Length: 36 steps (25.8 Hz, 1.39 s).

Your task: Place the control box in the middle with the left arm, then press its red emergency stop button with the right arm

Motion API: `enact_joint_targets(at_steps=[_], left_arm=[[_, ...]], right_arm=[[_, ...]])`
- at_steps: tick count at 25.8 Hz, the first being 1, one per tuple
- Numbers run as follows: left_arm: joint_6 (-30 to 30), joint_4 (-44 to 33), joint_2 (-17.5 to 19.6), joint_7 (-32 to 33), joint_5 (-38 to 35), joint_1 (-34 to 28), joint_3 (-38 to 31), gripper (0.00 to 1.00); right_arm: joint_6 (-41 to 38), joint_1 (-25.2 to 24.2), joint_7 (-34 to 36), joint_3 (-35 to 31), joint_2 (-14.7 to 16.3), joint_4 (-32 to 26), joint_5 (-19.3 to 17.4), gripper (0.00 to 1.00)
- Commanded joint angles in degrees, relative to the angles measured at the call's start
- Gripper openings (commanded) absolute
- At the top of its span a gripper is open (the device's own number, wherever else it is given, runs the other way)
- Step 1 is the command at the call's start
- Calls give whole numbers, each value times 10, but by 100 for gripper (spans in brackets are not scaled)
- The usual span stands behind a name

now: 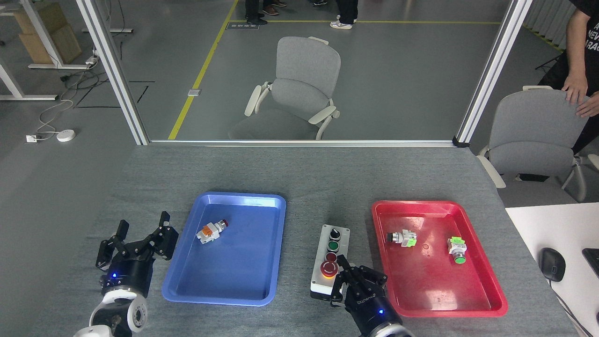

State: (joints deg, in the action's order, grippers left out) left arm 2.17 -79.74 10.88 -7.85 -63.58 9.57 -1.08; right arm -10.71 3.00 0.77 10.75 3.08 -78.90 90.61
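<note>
The right arm's black claw-fingered gripper (348, 280), marked with white lettering and a blue light, is seen with its fingers drawn together into a tight bunch, nothing being gripped between them. Its fingertips are placed just beside the large round red emergency stop button (329, 268), which is ringed in yellow; whether contact is made cannot be told. That button is set at the near end of the long light-grey control box (331, 262) with a black base, and a smaller dark-red button, a green button and a black knob are lined up beyond it. The box is laid on the bare grey felt-textured tabletop (309, 178), between a blue plastic tray (262, 206) and a red plastic tray (486, 281), touching neither. A small white-and-orange switch part (211, 230) is held in the blue tray; two loose switch parts with green bodies (402, 238) are held in the red one. The left arm's black gripper (137, 237), on a silver-white wrist joint, is kept well apart, left of the blue tray, its fingers spread wide and empty.
</note>
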Motion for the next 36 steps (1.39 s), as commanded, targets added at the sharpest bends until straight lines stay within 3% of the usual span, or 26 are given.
enact_joint_targets(at_steps=[1,11,17,20,25,26,28,29,30,36], left_arm=[[19,10,-2,6,0,12,-1,98],[13,17,-2,61,-2,20,3,99],[13,25,3,57,-4,25,4,99],[12,24,4,56,-5,23,4,99],[9,24,5,55,-5,18,4,99],[8,24,4,53,-4,17,5,99],[8,24,4,50,-4,14,5,99],[9,25,1,50,-4,13,6,99],[8,26,-2,48,-4,13,6,99],[9,55,-16,17,1,5,31,99]], right_arm=[[3,4,-1,10,-11,20,16,0],[6,13,-1,6,-2,69,18,0],[7,12,-2,-34,1,-7,8,0],[6,10,-3,-60,0,-39,-19,0],[7,5,-2,-112,18,-57,-25,0],[8,5,-2,-120,23,-57,-30,14],[22,4,-2,-143,27,-57,-53,78],[43,4,-2,-145,32,-56,-66,93],[60,4,0,-146,37,-56,-73,98],[74,4,3,-151,54,-52,-75,98]])
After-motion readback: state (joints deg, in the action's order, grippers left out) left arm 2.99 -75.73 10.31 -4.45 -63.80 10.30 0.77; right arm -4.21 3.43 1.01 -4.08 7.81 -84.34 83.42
